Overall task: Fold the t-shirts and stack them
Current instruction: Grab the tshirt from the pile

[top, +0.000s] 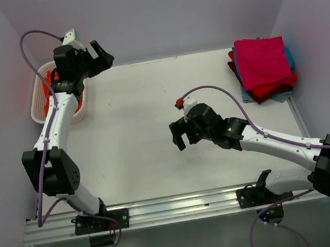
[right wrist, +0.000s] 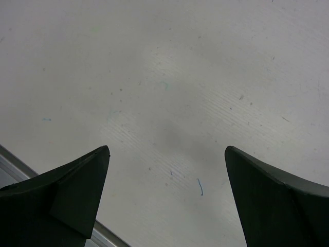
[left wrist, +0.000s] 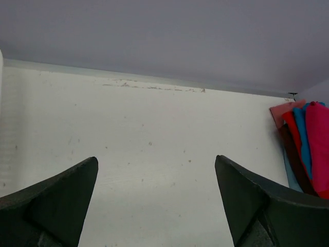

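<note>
At the far-right corner of the table [top: 141,134] lie t-shirts [top: 261,63]; left gripper [top: 102,53], right gripper [top: 185,139] both gape wide.

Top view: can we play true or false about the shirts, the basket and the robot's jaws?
1. The stack sits at the far right corner of the table. True.
2. The top shirt is blue. False: it is pink.
3. An orange shirt lies in the basket. True.
4. The right jaws hold a shirt. False: they are open and empty, above bare table.
5. The left jaws are shut. False: they are wide open, up by the basket.
</note>
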`<state>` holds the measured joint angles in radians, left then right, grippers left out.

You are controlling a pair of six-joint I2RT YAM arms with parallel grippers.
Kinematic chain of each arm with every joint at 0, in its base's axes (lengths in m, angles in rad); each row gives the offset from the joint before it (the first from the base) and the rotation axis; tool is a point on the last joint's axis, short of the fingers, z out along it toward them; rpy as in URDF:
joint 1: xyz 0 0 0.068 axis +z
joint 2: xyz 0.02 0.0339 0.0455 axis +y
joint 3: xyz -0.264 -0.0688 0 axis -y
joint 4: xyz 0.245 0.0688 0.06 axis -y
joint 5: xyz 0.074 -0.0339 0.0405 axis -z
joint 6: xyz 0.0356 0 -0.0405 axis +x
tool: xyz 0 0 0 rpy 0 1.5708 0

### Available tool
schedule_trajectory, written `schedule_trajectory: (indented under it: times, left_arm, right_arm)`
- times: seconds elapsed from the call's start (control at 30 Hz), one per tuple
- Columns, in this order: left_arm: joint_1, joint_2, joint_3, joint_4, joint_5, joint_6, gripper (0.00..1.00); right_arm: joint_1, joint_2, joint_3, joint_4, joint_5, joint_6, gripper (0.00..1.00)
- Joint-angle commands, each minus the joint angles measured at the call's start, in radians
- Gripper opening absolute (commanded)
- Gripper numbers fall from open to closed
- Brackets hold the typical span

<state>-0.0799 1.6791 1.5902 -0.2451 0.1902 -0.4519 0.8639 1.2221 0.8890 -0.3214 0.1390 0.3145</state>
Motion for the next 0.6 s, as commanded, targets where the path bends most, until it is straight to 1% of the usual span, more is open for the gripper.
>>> schedule_trajectory:
  times: [0.0, 0.17, 0.27, 0.3, 0.33, 0.37, 0.4, 0.43, 0.47, 0.53, 0.57]
  left_arm:
    - [-0.006, -0.048, -0.016, 0.039, 0.054, 0.015, 1.00]
    - [0.022, 0.000, 0.030, 0.041, 0.057, 0.018, 1.00]
    - [0.087, 0.105, 0.094, -0.002, 0.040, -0.048, 1.00]
    - [0.160, 0.181, 0.121, -0.026, 0.026, -0.085, 1.00]
    - [0.189, 0.229, 0.211, -0.060, -0.063, -0.080, 1.00]
    - [0.210, 0.279, 0.273, -0.159, -0.128, -0.065, 1.00]
    - [0.229, 0.394, 0.340, -0.208, -0.177, -0.018, 1.00]
    - [0.236, 0.456, 0.488, -0.314, -0.267, 0.001, 1.00]
    - [0.242, 0.566, 0.560, -0.357, -0.299, 0.016, 1.00]
    - [0.253, 0.642, 0.667, -0.404, -0.331, 0.045, 1.00]
    - [0.258, 0.674, 0.666, -0.401, -0.346, 0.050, 1.00]
  right_arm:
    - [0.003, 0.000, 0.014, 0.030, 0.011, 0.012, 0.99]
    - [0.003, 0.002, 0.022, 0.022, 0.013, 0.018, 0.99]
    - [0.003, -0.007, 0.010, 0.035, 0.007, 0.026, 0.99]
    - [0.003, -0.010, 0.007, 0.032, 0.005, 0.026, 0.99]
    - [0.003, -0.013, 0.005, 0.030, 0.005, 0.026, 0.99]
    - [0.003, -0.016, 0.004, 0.022, 0.008, 0.026, 0.99]
    - [0.003, -0.021, -0.002, 0.019, 0.011, 0.026, 0.99]
    - [0.003, -0.032, -0.008, 0.018, 0.013, 0.026, 0.99]
    - [0.003, -0.036, -0.015, 0.025, 0.011, 0.026, 0.99]
    - [0.003, -0.044, -0.036, 0.038, 0.017, 0.029, 0.99]
    - [0.003, -0.041, -0.041, 0.041, 0.023, 0.029, 0.99]
